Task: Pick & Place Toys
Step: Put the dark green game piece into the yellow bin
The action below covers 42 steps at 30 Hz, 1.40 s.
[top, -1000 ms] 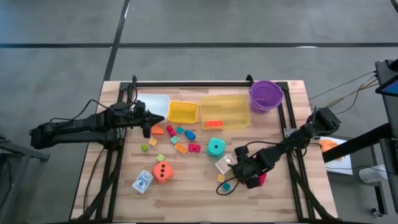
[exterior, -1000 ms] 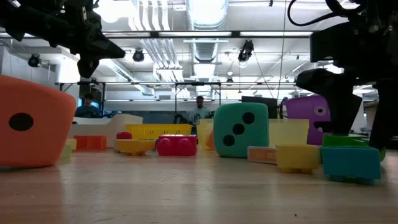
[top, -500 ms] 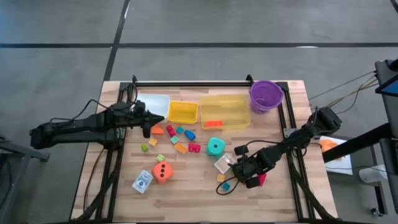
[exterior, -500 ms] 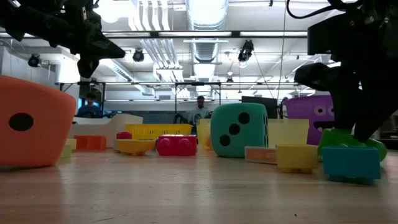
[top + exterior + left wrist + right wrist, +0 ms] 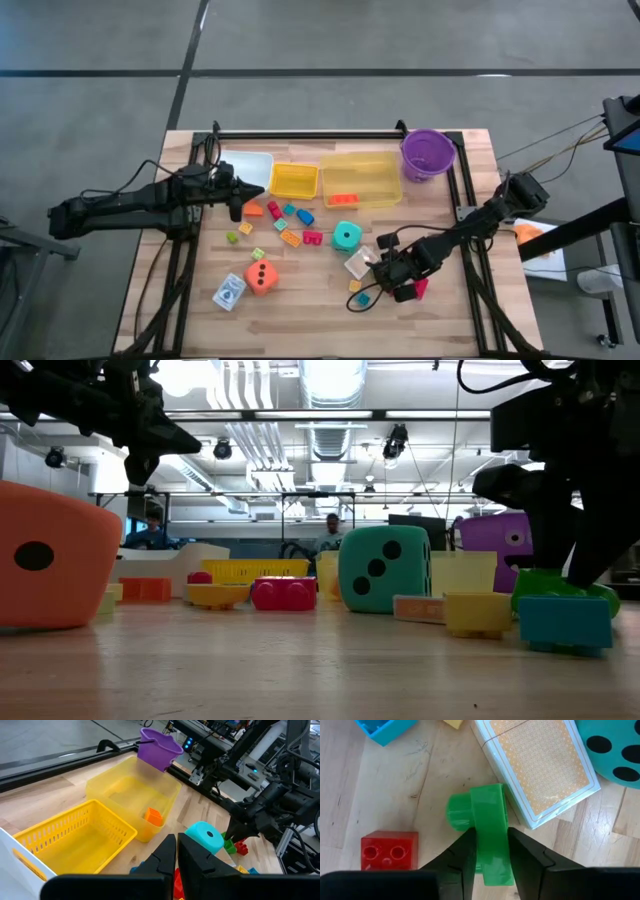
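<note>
I see my right gripper [image 5: 487,851] clamped on a green brick [image 5: 487,832], low on the desk [image 5: 300,300] at lower right of the high view, beside the card box [image 5: 540,767] (possibly touching it). My left gripper [image 5: 176,851], fingers together, hovers near the yellow basket [image 5: 65,835] at centre left.
</note>
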Motion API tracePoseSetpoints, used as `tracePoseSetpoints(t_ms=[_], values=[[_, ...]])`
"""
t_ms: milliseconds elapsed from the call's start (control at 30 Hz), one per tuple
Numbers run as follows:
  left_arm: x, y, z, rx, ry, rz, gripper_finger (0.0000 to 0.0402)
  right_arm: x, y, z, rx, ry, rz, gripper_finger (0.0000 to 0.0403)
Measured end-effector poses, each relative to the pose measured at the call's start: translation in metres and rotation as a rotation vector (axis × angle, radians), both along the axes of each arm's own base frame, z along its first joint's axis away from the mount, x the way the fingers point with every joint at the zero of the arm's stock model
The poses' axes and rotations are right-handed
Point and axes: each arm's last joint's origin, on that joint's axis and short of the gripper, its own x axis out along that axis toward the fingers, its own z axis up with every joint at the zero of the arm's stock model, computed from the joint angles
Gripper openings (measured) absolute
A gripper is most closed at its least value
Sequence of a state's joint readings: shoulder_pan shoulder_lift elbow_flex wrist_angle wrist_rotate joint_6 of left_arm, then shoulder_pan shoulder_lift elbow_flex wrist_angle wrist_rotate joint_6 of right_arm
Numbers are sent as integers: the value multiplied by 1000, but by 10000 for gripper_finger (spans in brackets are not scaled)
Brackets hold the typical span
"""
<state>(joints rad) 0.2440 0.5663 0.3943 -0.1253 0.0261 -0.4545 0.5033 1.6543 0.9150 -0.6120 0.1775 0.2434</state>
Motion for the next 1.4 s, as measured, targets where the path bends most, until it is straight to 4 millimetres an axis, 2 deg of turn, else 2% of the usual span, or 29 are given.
tracePoseSetpoints(t_ms=[200, 467, 767, 933, 1133, 1267, 1400], values=[[0, 0, 0, 0, 0, 0, 19, 1, 0, 0, 1, -1, 14, 80], [0, 0, 0, 0, 0, 0, 19, 1, 0, 0, 5, -5, 7, 78], [0, 0, 0, 0, 0, 0, 19, 5, 1, 9, 20, 6, -50, 77], [0, 0, 0, 0, 1, 0, 19, 3, 1, 22, 22, 16, -83, 77], [0, 0, 0, -1, 1, 0, 20, 6, 0, 44, 35, -65, -96, 77], [0, 0, 0, -1, 1, 0, 20, 6, -3, 61, -21, -129, -120, 77], [0, 0, 0, 0, 0, 0, 20, 8, -16, 79, -104, -239, -167, 77]])
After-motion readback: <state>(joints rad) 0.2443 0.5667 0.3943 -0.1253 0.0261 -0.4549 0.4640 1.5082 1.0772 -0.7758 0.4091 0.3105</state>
